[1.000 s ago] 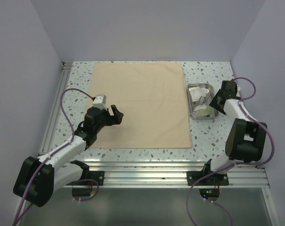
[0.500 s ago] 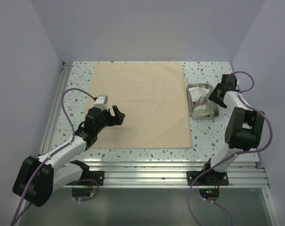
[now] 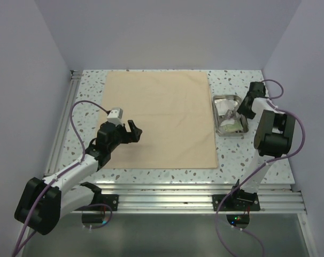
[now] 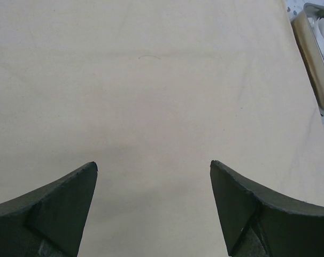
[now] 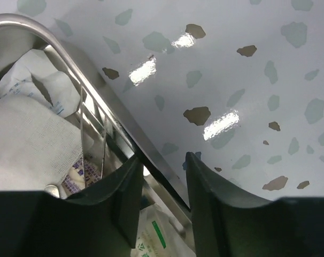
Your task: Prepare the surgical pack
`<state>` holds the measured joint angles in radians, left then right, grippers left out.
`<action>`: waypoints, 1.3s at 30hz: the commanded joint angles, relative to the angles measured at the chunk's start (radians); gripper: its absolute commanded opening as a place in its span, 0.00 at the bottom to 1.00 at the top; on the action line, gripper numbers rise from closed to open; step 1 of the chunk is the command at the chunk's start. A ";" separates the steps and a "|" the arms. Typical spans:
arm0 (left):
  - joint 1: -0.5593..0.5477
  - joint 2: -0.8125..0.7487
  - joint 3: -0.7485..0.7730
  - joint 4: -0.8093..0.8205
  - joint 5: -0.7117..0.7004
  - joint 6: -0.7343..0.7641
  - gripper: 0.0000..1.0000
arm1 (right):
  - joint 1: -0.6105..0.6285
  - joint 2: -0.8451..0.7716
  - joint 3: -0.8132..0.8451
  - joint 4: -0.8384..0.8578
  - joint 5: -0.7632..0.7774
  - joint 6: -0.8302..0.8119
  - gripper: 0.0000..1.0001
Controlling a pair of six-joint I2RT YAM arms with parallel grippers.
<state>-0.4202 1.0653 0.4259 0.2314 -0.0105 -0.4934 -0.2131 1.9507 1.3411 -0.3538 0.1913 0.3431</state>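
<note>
Tan cloth (image 3: 159,118) is lying flat, steel tray (image 5: 23,20) waiting beside it. My left jaws are gaping; my right jaws are straddling its rim, grip unclear.

Right gripper (image 5: 161,160) now astride tray (image 3: 226,97) rim

open hand (image 4: 153,206), tan cloth (image 4: 151,91), tray (image 4: 314,53)

Tan cloth (image 3: 159,119): large, near-square, spread flat on the tabletop (image 3: 231,155), faint creases only. Steel tray (image 3: 226,97): small, rectangular, shiny, upright, just beside the cloth's right edge, long side parallel to it. In the tray, heaped and overlapping: gauze-textured white sachet (image 5: 28,139), printed white sachet (image 5: 49,85), green-printed sachet (image 5: 151,233).
</note>
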 commanded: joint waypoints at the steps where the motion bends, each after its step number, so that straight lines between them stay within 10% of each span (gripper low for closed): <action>1: -0.005 0.002 0.013 0.055 0.000 0.021 0.90 | -0.023 -0.013 0.004 0.010 0.013 0.042 0.38; 8: -0.005 0.002 0.013 0.052 -0.006 0.024 0.90 | -0.080 -0.150 -0.179 0.059 -0.007 0.119 0.13; 22: -0.005 0.001 0.011 0.051 -0.014 0.027 0.90 | -0.095 -0.173 -0.287 0.122 -0.012 0.163 0.27; 29: -0.005 -0.004 0.013 0.046 -0.019 0.030 0.90 | -0.109 -0.098 -0.258 0.107 -0.010 0.189 0.00; 39: -0.006 0.002 0.010 0.051 -0.020 0.032 0.90 | -0.109 -0.277 -0.318 0.128 -0.038 0.188 0.00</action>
<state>-0.4213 1.0676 0.4259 0.2306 -0.0154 -0.4858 -0.3164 1.7794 1.0359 -0.2264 0.1646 0.5175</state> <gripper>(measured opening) 0.899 0.067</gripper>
